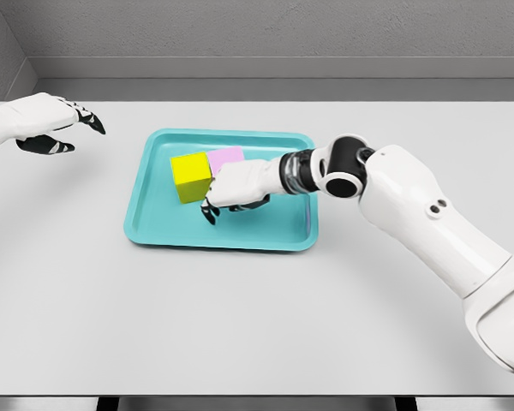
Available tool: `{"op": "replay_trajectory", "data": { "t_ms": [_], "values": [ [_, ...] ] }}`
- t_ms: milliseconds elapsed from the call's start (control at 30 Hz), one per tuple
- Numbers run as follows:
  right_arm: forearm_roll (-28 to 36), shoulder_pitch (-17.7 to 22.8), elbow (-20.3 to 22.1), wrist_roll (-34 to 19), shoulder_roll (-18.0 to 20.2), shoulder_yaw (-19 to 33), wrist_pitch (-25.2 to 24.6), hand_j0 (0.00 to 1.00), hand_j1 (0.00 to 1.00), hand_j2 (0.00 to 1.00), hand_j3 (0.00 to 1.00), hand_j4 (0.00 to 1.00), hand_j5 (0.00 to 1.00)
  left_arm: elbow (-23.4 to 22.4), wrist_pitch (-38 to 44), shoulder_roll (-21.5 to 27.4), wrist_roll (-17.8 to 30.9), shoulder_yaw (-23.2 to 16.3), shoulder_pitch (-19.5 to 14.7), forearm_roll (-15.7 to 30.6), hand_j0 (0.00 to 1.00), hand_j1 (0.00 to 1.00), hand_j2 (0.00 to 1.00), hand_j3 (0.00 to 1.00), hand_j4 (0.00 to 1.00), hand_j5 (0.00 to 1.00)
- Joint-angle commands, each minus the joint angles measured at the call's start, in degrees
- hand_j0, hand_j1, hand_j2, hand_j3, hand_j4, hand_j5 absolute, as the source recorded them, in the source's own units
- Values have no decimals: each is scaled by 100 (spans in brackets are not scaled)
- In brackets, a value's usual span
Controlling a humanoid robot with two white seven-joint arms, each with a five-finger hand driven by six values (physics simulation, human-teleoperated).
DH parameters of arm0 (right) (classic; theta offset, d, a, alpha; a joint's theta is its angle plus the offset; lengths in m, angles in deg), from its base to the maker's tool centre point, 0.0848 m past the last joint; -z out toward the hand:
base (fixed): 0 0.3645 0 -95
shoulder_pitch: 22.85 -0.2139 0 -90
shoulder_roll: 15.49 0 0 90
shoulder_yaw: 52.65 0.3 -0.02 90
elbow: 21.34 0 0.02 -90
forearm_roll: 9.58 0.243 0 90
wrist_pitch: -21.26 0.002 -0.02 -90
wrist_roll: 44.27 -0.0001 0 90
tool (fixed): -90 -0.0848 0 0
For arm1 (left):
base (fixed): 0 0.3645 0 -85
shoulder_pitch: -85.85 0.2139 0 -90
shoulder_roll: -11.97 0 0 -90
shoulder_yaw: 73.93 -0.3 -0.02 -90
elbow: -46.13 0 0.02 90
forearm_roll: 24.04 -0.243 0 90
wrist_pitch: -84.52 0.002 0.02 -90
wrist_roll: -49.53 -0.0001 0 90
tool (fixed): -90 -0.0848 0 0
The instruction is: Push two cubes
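the right hand [233, 190] has its dark fingertips [210, 211] curled downward toward the floor of the teal tray [158, 227], bunched loosely together and gripping nothing; the knuckles and back of the hand lie against the right side of the yellow cube [191, 176]. from there the white palm runs back to a dark ringed wrist, a round black-and-white joint, and a thick white forearm that leaves the picture at the lower right. the left hand [43, 124] hovers at the table's far left edge, well apart from the tray, its thumb and fingers relaxed and parted around nothing, black tips pointing right; its arm is cut off by the left border.

the pink cube [226, 157] sits just behind the right hand, touching or nearly touching the yellow cube; its lower part is hidden by the hand, so the contact cannot be told. both cubes are in the tray's far half.

the tray rests on a plain white table [257, 325]. behind it rises a grey textured wall [274, 30].
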Motion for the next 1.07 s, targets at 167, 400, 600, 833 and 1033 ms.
{"op": "replay_trajectory", "data": {
  "t_ms": [167, 400, 600, 833, 1033],
  "values": [
    [55, 18, 117, 2, 94, -61, -15, 55, 55, 55, 55, 55, 55, 8, 14, 3, -3, 5, -9, 52, 68, 68, 68, 68, 68, 68],
    [626, 176, 2621, 2, 2167, 62, -15, 56, 56, 56, 56, 56, 56, 8, 14, 3, -3, 5, 9, 61, 69, 69, 69, 69, 69, 69],
    [2419, 1195, 3501, 2, 4681, 2777, -15, 95, 95, 95, 95, 95, 95, -1, 14, 12, -3, -4, 44, 289, 74, 74, 74, 74, 74, 74],
    [2877, 1881, 2614, 2, 5060, 3156, -15, 100, 100, 100, 100, 100, 100, -19, 14, 30, -20, -4, 53, 465, 100, 100, 100, 100, 100, 100],
    [2789, 2092, 2666, 2, 4875, 3042, -15, 100, 100, 100, 100, 100, 100, -45, 14, 144, -20, -12, 97, 465, 100, 100, 100, 100, 100, 100]
  ]
}}
